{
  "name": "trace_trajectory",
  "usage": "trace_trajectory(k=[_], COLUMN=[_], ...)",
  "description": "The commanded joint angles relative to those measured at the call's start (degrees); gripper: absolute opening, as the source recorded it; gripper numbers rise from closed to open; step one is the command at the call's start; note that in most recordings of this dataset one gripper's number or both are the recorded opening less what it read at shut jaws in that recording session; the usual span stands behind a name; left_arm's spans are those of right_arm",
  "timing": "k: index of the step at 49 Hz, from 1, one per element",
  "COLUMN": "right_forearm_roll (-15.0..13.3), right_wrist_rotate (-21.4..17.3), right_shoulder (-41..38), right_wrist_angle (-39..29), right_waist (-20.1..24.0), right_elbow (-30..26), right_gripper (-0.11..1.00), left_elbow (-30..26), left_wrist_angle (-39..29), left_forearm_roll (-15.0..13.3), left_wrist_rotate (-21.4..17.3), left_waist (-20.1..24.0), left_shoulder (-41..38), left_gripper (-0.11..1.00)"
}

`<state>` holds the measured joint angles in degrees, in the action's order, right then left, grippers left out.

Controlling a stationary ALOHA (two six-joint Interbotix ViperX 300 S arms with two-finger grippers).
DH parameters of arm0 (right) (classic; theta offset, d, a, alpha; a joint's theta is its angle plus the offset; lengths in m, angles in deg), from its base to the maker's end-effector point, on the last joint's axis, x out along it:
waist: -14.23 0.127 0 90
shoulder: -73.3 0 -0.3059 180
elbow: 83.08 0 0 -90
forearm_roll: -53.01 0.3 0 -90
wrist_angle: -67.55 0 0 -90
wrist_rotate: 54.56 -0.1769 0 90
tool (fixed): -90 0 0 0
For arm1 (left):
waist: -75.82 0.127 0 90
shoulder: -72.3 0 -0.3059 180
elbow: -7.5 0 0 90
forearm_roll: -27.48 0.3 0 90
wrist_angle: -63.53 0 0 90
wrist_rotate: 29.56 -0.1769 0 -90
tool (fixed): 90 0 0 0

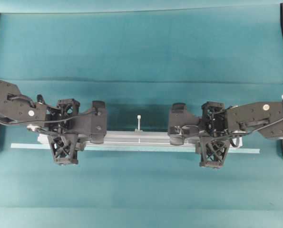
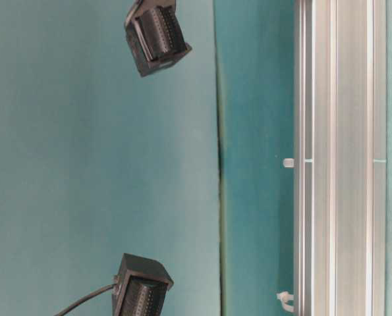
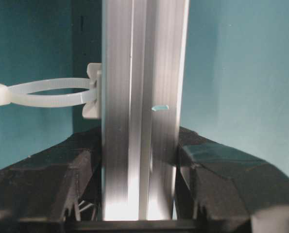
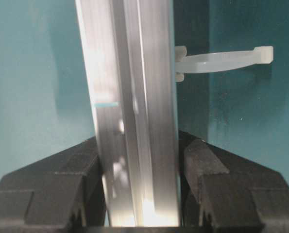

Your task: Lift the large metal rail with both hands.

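Wrist views, nearest first. Left gripper (image 3: 139, 194): both fingers (image 3: 47, 189) pressed flat against the sides of the large metal rail (image 3: 142, 97), which runs straight away from the camera between them. Clenched on the rail, no gap visible either side. A white zip tie (image 3: 47, 94) loops off the rail's left face just beyond the fingers. Right gripper (image 4: 139, 194): same arrangement, both pads closed on the rail, with a second zip tie (image 4: 222, 60) sticking out to the right.

Overhead: the rail (image 1: 136, 137) lies crosswise at mid table (image 1: 141, 47), held near each end by one gripper. A thinner pale flat strip (image 1: 146, 148) lies just beside it on the near side and reaches further at both ends. Third zip tie (image 1: 139, 121) stands up at the middle.

Handling, judged: aluminium extrusion, stiff, will not sag between two holds. Moderate weight for its length. Smooth faces could slip in the pads if one arm rises ahead of the other. The holds near the ends look sound for keeping it level.

View differences: only the wrist cameras show pad contact. Only the overhead shows both arms and the flat strip together. The table-level view shows the grooves close up; whether the rail has left the cloth, I cannot tell.
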<state>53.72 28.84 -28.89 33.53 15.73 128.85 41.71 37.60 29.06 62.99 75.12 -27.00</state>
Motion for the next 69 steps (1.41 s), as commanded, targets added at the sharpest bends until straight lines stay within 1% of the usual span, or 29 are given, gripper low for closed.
trace_trajectory(k=[1, 12, 21, 25, 41, 42, 43, 48, 51, 53, 56, 69], right_forearm_roll=[-0.09, 0.00, -0.09, -0.09, -0.09, -0.09, 0.00, -0.09, -0.09, -0.09, -0.09, -0.09], right_wrist_rotate=[-0.44, -0.26, 0.09, 0.09, -0.26, -0.26, -0.35, -0.35, -0.44, -0.44, -0.53, -0.62], right_shoulder=[-0.44, -0.44, -0.44, -0.44, -0.44, -0.44, -0.44, -0.44, -0.44, -0.44, -0.44, -0.44], right_wrist_angle=[0.79, 1.23, 1.05, 1.05, 0.88, 0.79, 0.70, 0.62, 0.53, 0.62, 0.53, -0.44], right_waist=[-0.18, -0.70, -1.49, -1.49, -1.49, -1.58, -1.49, -1.49, -1.49, -1.58, -1.58, -1.67], right_elbow=[0.62, 0.97, 0.97, 0.97, 0.88, 0.88, 0.88, 0.88, 0.88, 0.88, 0.79, 0.79], right_gripper=[0.39, 0.39, 0.39, 0.39, 0.40, 0.41, 0.45, 0.68, 0.77, 0.81, 0.83, 0.82], left_elbow=[0.09, 1.41, 1.32, 1.23, 1.49, 1.49, 1.58, 1.76, 1.85, 1.85, 2.02, 3.87], left_wrist_angle=[0.70, 0.97, 1.14, 1.41, 2.11, 2.11, 2.11, 2.11, 2.20, 2.20, 2.55, 7.38], left_forearm_roll=[-0.09, -0.09, -0.09, -0.09, -0.09, -0.09, -0.09, -0.09, -0.09, -0.09, -0.09, -0.09], left_wrist_rotate=[-0.26, -0.18, -0.09, 0.53, 0.97, 1.05, 1.14, 1.93, 2.81, 3.43, 4.13, 4.39], left_waist=[0.26, 0.35, 0.62, 0.62, 0.88, 0.97, 0.97, 1.05, 1.14, 1.14, 1.14, 1.23], left_shoulder=[0.35, 0.26, 0.18, 0.18, 0.18, 0.18, 0.18, 0.26, 0.35, 0.35, 0.35, 0.35], left_gripper=[0.36, 0.36, 0.36, 0.36, 0.36, 0.36, 0.36, 0.36, 0.36, 0.36, 0.36, 0.36])
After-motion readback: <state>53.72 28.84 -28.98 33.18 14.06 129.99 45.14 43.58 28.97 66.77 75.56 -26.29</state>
